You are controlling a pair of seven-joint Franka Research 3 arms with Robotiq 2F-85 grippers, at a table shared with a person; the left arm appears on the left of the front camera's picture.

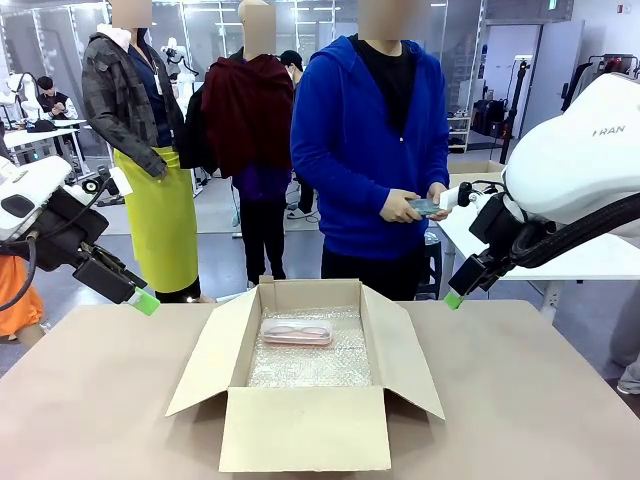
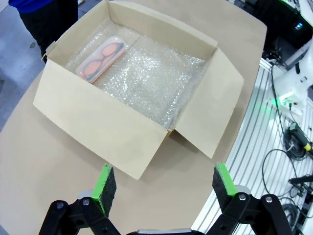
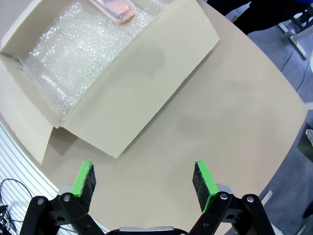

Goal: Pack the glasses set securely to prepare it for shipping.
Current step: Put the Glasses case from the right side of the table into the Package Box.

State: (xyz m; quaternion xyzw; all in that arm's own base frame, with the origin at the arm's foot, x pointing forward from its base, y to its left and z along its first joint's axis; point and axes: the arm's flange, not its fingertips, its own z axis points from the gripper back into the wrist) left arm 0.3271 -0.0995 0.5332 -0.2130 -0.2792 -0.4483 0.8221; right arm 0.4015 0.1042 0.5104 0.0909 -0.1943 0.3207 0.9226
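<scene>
Here the pink case (image 1: 296, 331) lies on bubble wrap (image 1: 310, 366) in the box (image 1: 305, 430), the left tool (image 2: 164, 182) and right tool (image 3: 144, 178) gape empty, and a person (image 1: 370, 150) holds the green case (image 1: 425, 207).

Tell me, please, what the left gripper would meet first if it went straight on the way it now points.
Probably the near outer side wall of the open brown cardboard box, ahead of the open left gripper. Depth is unclear, so it could touch the tan tabletop just before it.
</scene>
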